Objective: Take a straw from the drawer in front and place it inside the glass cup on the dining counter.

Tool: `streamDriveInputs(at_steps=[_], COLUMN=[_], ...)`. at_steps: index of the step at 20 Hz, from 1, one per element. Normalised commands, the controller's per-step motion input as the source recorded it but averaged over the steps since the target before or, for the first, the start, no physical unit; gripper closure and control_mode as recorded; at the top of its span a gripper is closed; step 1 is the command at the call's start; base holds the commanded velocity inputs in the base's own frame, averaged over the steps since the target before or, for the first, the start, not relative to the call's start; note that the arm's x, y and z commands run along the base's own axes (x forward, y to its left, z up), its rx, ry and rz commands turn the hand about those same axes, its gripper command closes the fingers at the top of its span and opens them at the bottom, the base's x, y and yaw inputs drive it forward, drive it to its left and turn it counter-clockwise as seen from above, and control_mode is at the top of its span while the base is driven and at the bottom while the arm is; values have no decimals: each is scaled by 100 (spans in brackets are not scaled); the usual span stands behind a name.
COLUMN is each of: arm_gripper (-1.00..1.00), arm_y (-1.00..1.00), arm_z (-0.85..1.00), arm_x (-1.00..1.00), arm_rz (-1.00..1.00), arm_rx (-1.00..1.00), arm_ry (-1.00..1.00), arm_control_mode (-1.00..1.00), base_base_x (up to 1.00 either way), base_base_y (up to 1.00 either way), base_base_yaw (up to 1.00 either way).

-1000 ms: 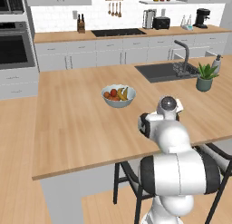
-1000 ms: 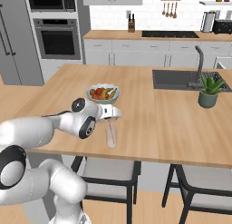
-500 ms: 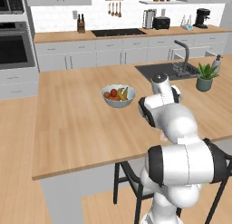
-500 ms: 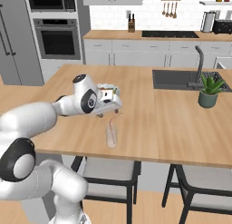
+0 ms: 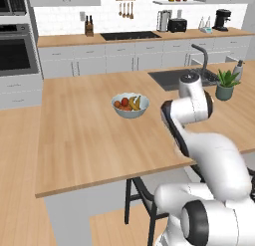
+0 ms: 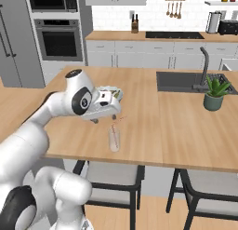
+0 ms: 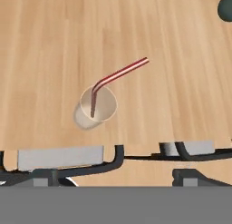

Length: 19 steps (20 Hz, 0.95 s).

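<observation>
Hand view looked straight down on the small clear straight-sided glass cup (image 7: 95, 107), which stood near the front edge of the large light-wood dining counter (image 7: 54, 46). The thin red-pink straw (image 7: 115, 79) stood inside the cup, its lower end against the bottom and its bent upper part leaning out over the rim, away from the counter's front edge. Nothing gripped the straw. Below the counter edge, dark chair frames (image 7: 113, 162) with grey seats showed.

In the right base view the same glass cup (image 6: 114, 138) stood close to the near edge of the dining counter (image 6: 176, 131), with the straw (image 6: 117, 122) poking out of its top. The white two-finger gripper (image 6: 106, 118) hung above and a little behind the cup, apart from it, its fingers spread wide and holding nothing.

Just beyond the gripper sat a blue-white fruit bowl (image 5: 130, 105) with fruit. Farther right on the counter were a dark sink (image 6: 190, 80) with a grey tap and a green potted plant (image 6: 214, 94). Against the far wall ran grey cabinets (image 5: 119, 58) under a wooden top carrying a dark hob (image 5: 127, 35).
</observation>
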Motion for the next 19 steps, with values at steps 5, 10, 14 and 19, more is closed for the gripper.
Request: streamDriveInputs(at_steps=[5, 10, 14, 19], arm_gripper=[-100, -100, -100, -100], arm_y=[8, 47, 66, 82], arm_z=[47, 46, 34, 21], arm_x=[-100, -89, -71, -51], arm_rz=[0, 9, 14, 14], arm_rx=[15, 14, 6, 0], arm_ry=[0, 0, 0, 0], arm_control_mode=[-100, -100, -100, -100], base_base_x=[0, 0, 0, 0], base_base_y=[0, 0, 0, 0], base_base_yaw=[0, 0, 0, 0])
